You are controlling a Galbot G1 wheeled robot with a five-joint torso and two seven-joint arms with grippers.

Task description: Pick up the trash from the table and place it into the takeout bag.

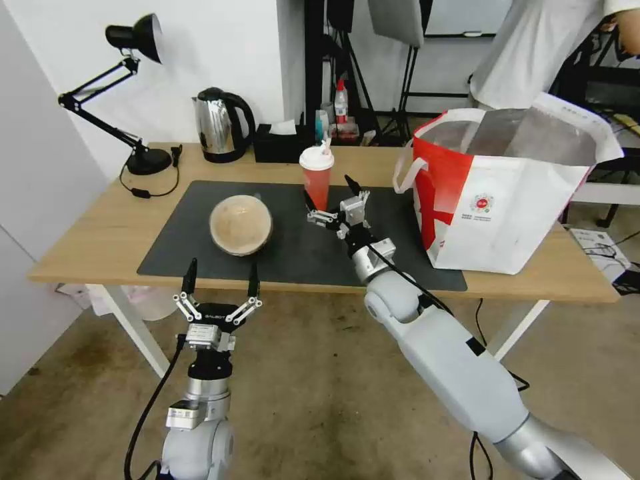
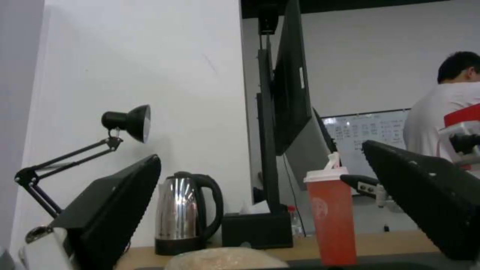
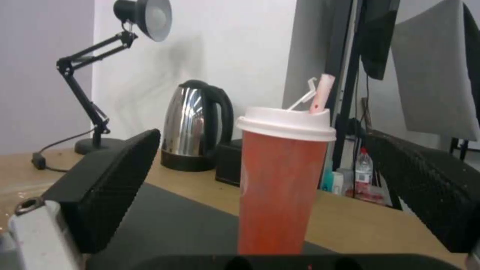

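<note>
The desk (image 1: pixel 87 247), a long light-wood top on white legs, is carrying a large dark grey mat (image 1: pixel 293 247) across its middle. The takeout bag (image 1: pixel 507 200) is standing upright at the right end of the desk, partly on the mat's right edge, its mouth gaping and silver lining (image 1: pixel 533 133) showing; the small round red logo (image 1: pixel 481 202) is facing near.

The right arm is reaching over the near desk edge onto the mat. The right end effector (image 1: pixel 328 188) is sitting just near of the red drink cup (image 1: pixel 316 177), fingers spread wide with the cup between their line and not touching. In the right wrist view the cup (image 3: pixel 282 180) is standing upright on the mat between the two black fingers (image 3: pixel 107 183), white lid and straw on top.

The left end effector (image 1: pixel 221 279) is hovering at the near desk edge, fingers open and empty, just near of the round beige bowl (image 1: pixel 241 224), which is resting on the left half of the mat.

At the far edge, the steel kettle (image 1: pixel 220 125) and black tissue box (image 1: pixel 283 142) are standing side by side, with a black desk lamp (image 1: pixel 133 100) at far left.
</note>
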